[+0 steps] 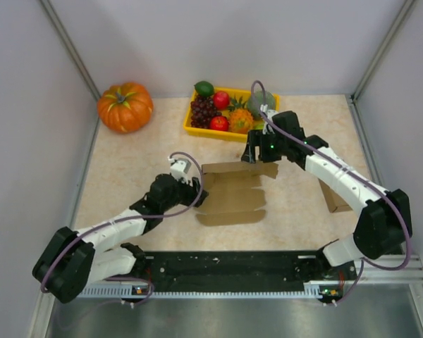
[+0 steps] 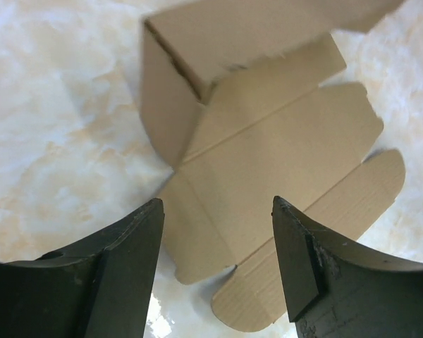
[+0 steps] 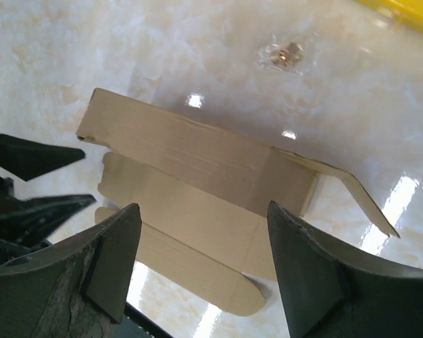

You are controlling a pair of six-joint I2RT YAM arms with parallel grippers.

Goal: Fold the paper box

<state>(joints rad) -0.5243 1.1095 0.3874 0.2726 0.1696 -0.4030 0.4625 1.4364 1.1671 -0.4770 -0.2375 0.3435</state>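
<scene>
Mid-table (image 1: 127, 165), your paper box (image 1: 233, 191) has only its far side folded up, the rest still flat; left gripper (image 2: 218, 211) and right gripper (image 3: 204, 211) gape empty.

The paper box (image 2: 268, 162) is matt brown cardboard, faintly fibrous, with creased score lines. The surface (image 3: 197, 42) is smooth, marble-patterned and glossy, showing light glare. The fingers (image 3: 317, 282) of my right gripper (image 3: 203, 208) are dull black plastic, scuffed.

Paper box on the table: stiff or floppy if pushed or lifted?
Likely floppy: the paper box is thin creased card, and one panel stands up along a fold. Probably light, so a push may slide it on the glossy table rather than fold it.
</scene>
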